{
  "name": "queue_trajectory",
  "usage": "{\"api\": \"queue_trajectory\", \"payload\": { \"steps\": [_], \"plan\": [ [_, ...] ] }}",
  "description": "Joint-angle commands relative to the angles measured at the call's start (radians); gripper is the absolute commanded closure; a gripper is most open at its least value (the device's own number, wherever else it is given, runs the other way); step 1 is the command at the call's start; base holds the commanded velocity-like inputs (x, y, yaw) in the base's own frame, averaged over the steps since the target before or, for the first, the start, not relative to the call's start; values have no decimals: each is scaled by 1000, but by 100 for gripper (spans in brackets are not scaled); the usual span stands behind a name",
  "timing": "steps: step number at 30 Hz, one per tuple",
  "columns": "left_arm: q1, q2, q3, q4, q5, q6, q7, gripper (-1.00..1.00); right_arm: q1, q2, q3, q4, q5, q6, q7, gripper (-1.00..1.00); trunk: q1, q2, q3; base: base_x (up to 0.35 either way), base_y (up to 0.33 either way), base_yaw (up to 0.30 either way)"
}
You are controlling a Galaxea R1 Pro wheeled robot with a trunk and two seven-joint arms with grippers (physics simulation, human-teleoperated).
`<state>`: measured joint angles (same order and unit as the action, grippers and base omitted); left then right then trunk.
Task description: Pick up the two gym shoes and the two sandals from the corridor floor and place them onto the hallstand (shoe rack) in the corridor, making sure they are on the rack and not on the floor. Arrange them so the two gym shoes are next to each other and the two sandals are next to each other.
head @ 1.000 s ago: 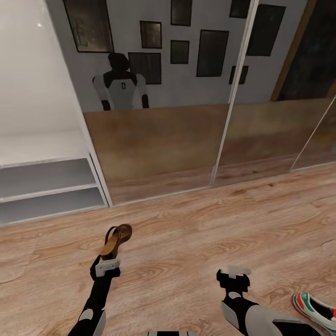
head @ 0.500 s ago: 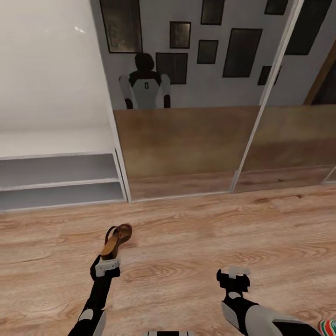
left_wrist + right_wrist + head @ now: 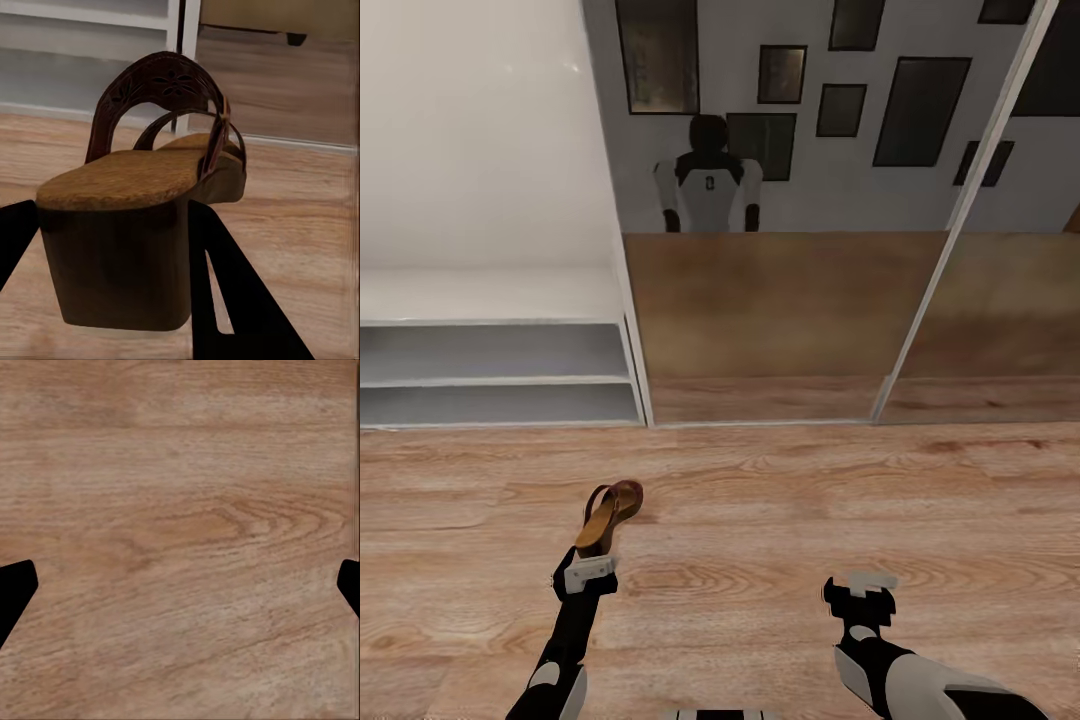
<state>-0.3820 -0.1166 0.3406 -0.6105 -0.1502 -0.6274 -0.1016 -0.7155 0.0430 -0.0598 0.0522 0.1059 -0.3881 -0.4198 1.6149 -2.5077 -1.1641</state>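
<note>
Holding one sandal [image 3: 609, 516] by its heel block, the left tool [image 3: 588, 570] sits in the lower left of the head view, above the floor [image 3: 780, 520]. In the left wrist view the sandal [image 3: 142, 225] stands between the two dark fingers [image 3: 232, 300], heel nearest the camera, toe and arched brown strap pointing away toward the rack; the fingers press against both sides of the wooden heel, so the tool is clamped on it. In the head view the sandal projects forward from the tool tip, toe toward the upper part of the frame, upright with its insole facing up.

One sandal is visible.

The rack [image 3: 490, 355] lies in the left middle of the head view, well beyond the sandal: two low open shelves under a flat white top, both shelves bare. Its right edge meets a mirrored sliding door [image 3: 770, 300], which reflects the robot and several dark picture frames.

The right tool [image 3: 859, 585] is in the lower right of the head view, over bare planks and well apart from the sandal. In the right wrist view its finger tips [image 3: 15, 592] show at the opposite edges of the frame with only wood grain between them, so it is spread wide and grasps nothing.
</note>
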Motion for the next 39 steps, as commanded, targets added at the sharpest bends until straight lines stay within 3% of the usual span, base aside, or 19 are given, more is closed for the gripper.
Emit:
{"api": "queue_trajectory", "payload": {
  "steps": [1, 16, 39],
  "plan": [
    [0, 0, 0, 0, 0, 0, 0, 100, 0, 0, 0, 0, 0, 0, 0, -100, 0, 0, 0, 0, -336, 31],
    [0, 0, 0, -1, 0, 0, 0, 100, 0, 0, -1, 0, 0, 0, 1, -100, 0, 0, 0, 0, -312, 174],
    [0, 0, 0, -2, 0, 0, 0, 100, 1, 0, -1, 0, 0, 0, 1, -100, 0, 0, 0, -10, -24, 290]
  ]
}}
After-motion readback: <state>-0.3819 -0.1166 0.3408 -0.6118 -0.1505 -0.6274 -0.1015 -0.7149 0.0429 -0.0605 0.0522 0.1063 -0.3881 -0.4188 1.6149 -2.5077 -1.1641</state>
